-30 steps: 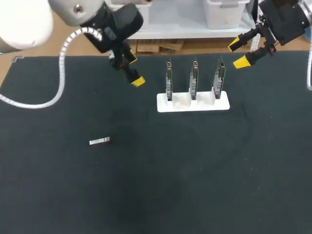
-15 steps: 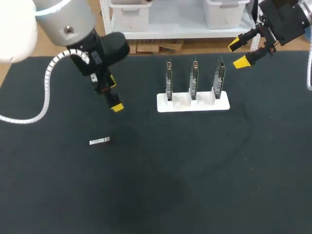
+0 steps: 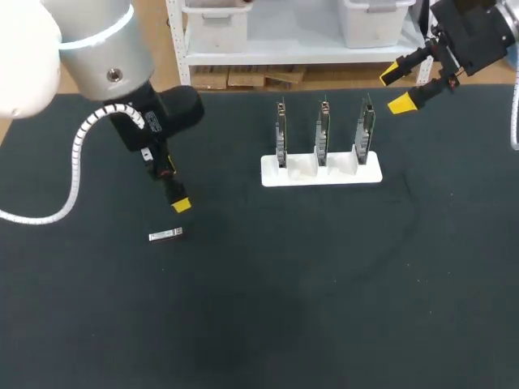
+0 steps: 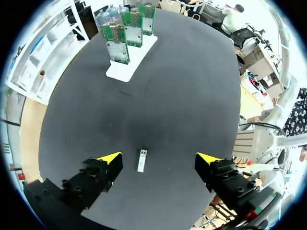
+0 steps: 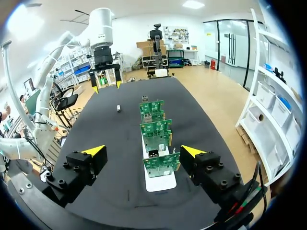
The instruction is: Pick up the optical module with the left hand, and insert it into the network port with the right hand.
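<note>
The optical module (image 3: 165, 235), a small silver bar, lies flat on the black mat left of centre. My left gripper (image 3: 175, 198) hangs open just above and behind it. In the left wrist view the optical module (image 4: 142, 160) lies between the spread yellow fingertips (image 4: 112, 157), touching neither. Three green network cards stand upright in a white holder (image 3: 320, 172) at the back centre. My right gripper (image 3: 397, 87) stands open and empty, raised off the holder's back right corner. The right wrist view looks along the row of cards (image 5: 158, 166), with the optical module (image 5: 118, 108) and left gripper (image 5: 105, 86) far beyond.
A black mat (image 3: 324, 292) covers the whole table. The white holder (image 4: 129, 64) and its cards are the only upright obstacle, well to the right of my left gripper. A ribbed white cable (image 3: 73, 182) loops from the left arm over the mat's left side.
My left arm has swung down and to the left, from the back edge near the holder to just above the optical module. The right arm and the module have stayed put.
</note>
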Robot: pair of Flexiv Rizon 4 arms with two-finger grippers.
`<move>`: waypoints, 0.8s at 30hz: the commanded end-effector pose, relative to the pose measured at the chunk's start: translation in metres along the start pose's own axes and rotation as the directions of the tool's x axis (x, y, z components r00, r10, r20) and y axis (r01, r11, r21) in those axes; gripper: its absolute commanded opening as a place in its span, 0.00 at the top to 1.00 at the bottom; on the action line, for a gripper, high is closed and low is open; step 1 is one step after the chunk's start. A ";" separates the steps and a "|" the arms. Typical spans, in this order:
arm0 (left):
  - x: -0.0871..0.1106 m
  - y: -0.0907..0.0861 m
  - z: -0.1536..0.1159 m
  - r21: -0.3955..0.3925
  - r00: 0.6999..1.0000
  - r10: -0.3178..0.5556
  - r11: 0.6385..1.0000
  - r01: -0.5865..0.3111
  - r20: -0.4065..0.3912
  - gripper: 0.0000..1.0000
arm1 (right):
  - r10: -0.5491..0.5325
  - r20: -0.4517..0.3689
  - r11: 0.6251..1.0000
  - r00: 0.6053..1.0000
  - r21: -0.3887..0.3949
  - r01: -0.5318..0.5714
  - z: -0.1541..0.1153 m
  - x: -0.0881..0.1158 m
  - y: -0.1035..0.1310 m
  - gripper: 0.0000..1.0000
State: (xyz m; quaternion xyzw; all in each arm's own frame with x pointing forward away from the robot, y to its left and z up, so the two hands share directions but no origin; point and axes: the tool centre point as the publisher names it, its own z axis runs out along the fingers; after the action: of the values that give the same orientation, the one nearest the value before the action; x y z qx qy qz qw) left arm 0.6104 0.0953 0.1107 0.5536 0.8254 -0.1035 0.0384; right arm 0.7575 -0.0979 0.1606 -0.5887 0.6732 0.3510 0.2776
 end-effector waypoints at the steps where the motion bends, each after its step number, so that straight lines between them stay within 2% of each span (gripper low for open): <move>1: 0.004 -0.003 0.001 -0.006 1.000 0.002 1.000 -0.002 0.011 0.00 | 0.000 0.000 1.000 1.000 0.005 0.000 0.000 0.000 0.002 0.00; 13: 0.004 -0.003 0.001 -0.006 1.000 0.002 1.000 -0.002 0.011 0.00 | 0.000 0.000 1.000 1.000 0.005 0.000 0.000 0.000 0.002 0.00; 15: -0.012 -0.007 0.002 -0.054 0.996 0.069 0.996 -0.072 -0.054 0.00 | 0.000 0.000 1.000 1.000 0.005 0.000 0.000 0.000 0.002 0.00; 17: -0.017 -0.011 0.004 -0.082 0.991 0.088 0.992 -0.096 -0.096 0.00 | 0.000 0.000 1.000 1.000 0.005 0.000 0.000 0.000 0.002 0.00; 20: -0.012 -0.014 0.009 -0.099 0.982 0.127 0.985 -0.141 -0.137 0.00 | 0.000 0.000 1.000 1.000 0.005 0.000 0.000 0.000 0.002 0.00; 24: 0.001 -0.017 0.015 -0.112 0.976 0.164 0.977 -0.180 -0.142 0.00 | 0.000 0.000 1.000 1.000 0.005 0.000 0.000 0.000 0.002 0.00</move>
State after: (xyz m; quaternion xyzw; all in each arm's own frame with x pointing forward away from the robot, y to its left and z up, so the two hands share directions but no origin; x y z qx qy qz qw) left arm 0.5967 0.0851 0.1007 0.6221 0.7824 -0.0143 0.0244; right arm 0.7575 -0.0979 0.1606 -0.5886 0.6733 0.3509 0.2777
